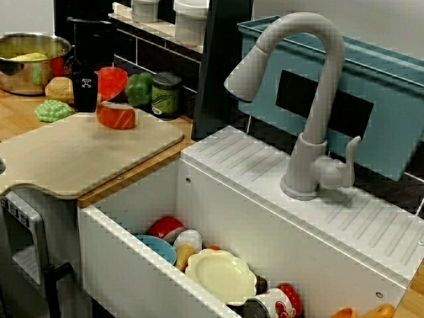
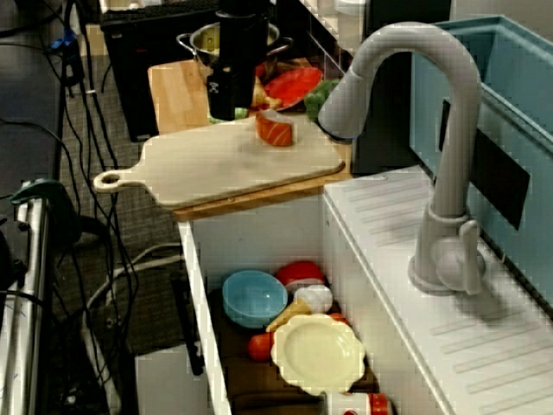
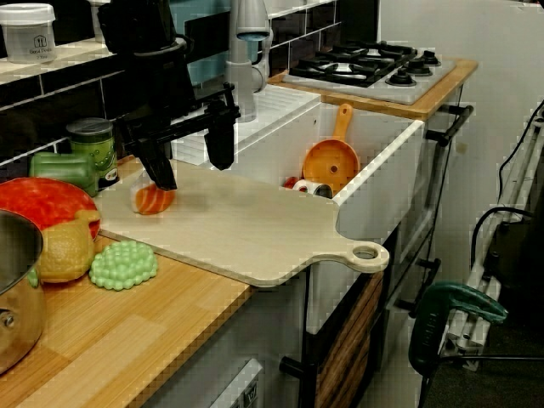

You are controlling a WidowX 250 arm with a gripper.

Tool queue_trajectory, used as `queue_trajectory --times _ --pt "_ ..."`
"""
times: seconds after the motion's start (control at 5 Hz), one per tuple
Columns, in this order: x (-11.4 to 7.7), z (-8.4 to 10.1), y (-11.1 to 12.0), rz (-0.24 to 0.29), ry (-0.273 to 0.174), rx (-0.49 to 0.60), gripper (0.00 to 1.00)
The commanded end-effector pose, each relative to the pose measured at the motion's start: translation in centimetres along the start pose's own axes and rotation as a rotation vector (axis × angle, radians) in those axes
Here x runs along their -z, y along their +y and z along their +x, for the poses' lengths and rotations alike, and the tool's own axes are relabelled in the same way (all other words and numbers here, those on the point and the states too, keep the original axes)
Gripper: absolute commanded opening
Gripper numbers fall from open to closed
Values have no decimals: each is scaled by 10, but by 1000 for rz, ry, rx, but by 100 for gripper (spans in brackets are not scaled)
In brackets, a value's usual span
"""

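Observation:
My black gripper (image 3: 191, 170) hangs open over the back of the pale cutting board (image 3: 255, 229), its two fingers (image 3: 219, 149) spread wide with nothing between them. A slice of orange salmon (image 3: 153, 199) lies on the board beside one finger; I cannot tell if that finger touches it. In the view across the sink the gripper (image 1: 85, 98) stands just left of the salmon (image 1: 116, 116). In the view from the sink's end, the gripper (image 2: 226, 102) is behind and left of the salmon (image 2: 275, 128).
Behind the board stand a red plate (image 1: 111, 81), a green pepper (image 1: 138, 89) and a green can (image 1: 165, 95). A lemon (image 3: 64, 251), a green bumpy piece (image 3: 124, 264) and a metal pot (image 1: 30, 61) sit nearby. The sink (image 2: 200, 285) holds dishes; a grey faucet (image 1: 311, 99) arches over it.

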State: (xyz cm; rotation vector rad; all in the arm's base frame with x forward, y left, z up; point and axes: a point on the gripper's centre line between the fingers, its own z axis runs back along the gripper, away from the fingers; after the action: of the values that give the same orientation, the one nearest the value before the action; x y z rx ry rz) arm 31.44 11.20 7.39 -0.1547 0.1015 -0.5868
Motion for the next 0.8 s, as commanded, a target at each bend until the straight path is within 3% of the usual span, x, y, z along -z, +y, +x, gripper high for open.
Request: queue_trajectory --times 0.0,0.4,0.6 --pt "-25 6 -9 85 -141 -59 100" --pt "-23 14 -13 141 -189 -109 100" --pt "-27 11 -13 185 -327 -115 100"
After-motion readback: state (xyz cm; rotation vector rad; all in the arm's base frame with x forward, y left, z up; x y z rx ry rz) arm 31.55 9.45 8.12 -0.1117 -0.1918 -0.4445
